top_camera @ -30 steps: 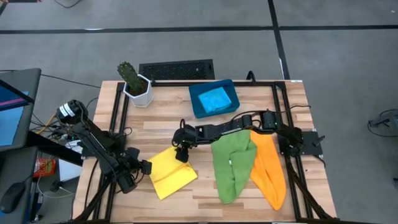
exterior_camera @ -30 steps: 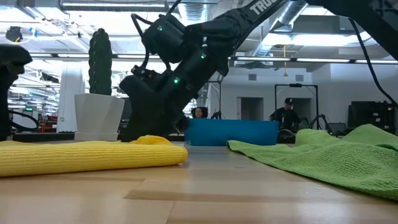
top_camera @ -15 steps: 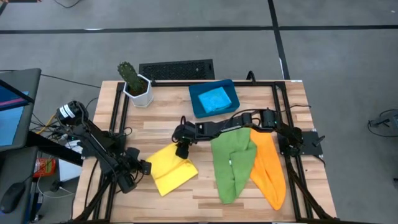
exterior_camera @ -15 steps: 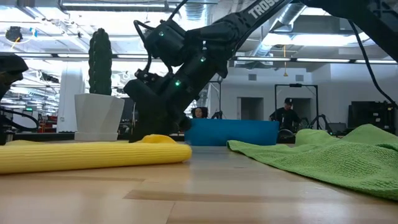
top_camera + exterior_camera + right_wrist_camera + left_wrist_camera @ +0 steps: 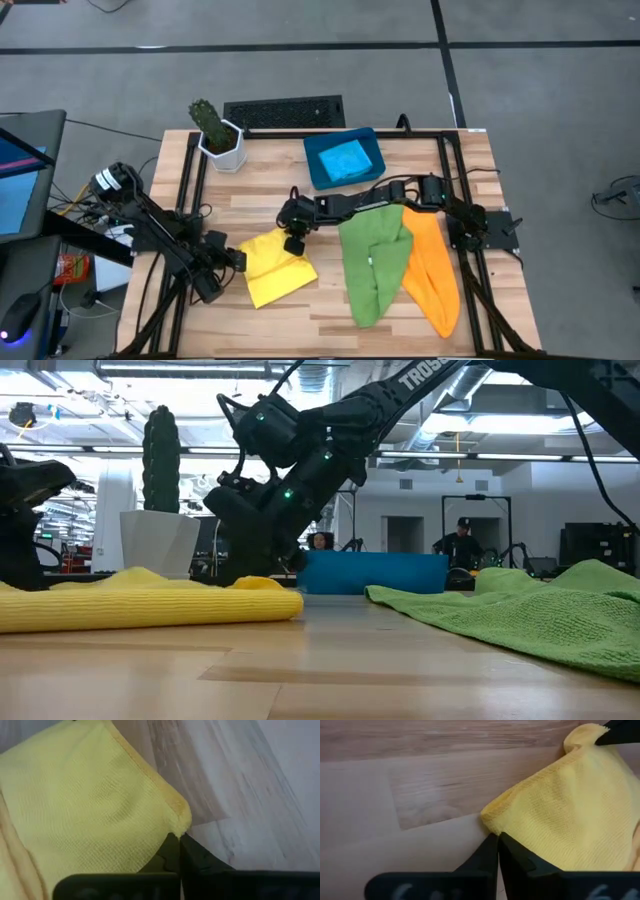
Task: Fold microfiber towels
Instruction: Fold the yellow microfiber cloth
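Yellow towel (image 5: pixel 274 270) lying near the table's (image 5: pixel 330 325) front-left. Left gripper (image 5: pixel 237 261) pinched tight on its left corner, right gripper (image 5: pixel 295 247) pinched tight on its back corner. Green towel (image 5: pixel 372 262) and orange towel (image 5: pixel 432 268) side by side, off to the right.

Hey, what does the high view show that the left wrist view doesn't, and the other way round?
Only the high view shows the green towel, orange towel, blue tray holding the light blue towel, the potted cactus, and the right pincer at the yellow towel's far corner. Only the left wrist view shows the left pincer shut on a corner's hem. Both show the yellow towel on the wooden table.
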### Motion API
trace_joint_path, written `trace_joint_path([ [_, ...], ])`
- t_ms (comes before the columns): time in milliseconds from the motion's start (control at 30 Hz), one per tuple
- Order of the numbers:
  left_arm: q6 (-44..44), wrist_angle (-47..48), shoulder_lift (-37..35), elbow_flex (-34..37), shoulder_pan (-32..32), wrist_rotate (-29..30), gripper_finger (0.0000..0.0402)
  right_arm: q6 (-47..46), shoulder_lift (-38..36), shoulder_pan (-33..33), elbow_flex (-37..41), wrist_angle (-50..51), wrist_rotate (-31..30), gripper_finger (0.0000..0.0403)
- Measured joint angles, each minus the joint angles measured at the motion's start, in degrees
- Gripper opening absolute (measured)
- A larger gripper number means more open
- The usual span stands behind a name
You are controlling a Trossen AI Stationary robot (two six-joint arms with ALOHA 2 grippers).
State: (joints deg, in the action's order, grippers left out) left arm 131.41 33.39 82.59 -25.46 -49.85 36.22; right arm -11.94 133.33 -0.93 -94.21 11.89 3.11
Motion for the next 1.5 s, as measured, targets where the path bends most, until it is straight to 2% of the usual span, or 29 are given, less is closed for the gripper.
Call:
trace_joint_path([
  [267,-0.21,7.51,0.12,-5.27,-0.44,-3.22,0.0,0.11,-3.18,0.96,0.2,1.61,0.35,0.0009],
  [600,-0.49,15.96,-0.01,-12.15,-0.45,-0.21,0.0,0.39,-6.85,0.43,0.07,2.41,-0.17,0.0009],
  [733,-2.22,15.86,-0.01,-14.44,-0.47,1.56,0.0,0.37,-6.74,-0.96,0.11,3.57,-0.33,0.0009],
  [900,-8.51,15.81,-0.03,-17.66,-0.48,1.47,0.0,0.49,-7.37,-3.23,0.11,6.49,-0.42,0.0009],
  [1100,-12.11,15.37,-0.07,-19.74,-0.5,1.0,0.0,3.43,-10.62,-5.01,0.06,9.92,-4.52,0.0009],
  [1500,-24.08,7.3,-0.07,-20.32,-0.52,1.65,0.0,3.43,-12.05,-10.56,0.12,16.96,-4.96,0.001],
])
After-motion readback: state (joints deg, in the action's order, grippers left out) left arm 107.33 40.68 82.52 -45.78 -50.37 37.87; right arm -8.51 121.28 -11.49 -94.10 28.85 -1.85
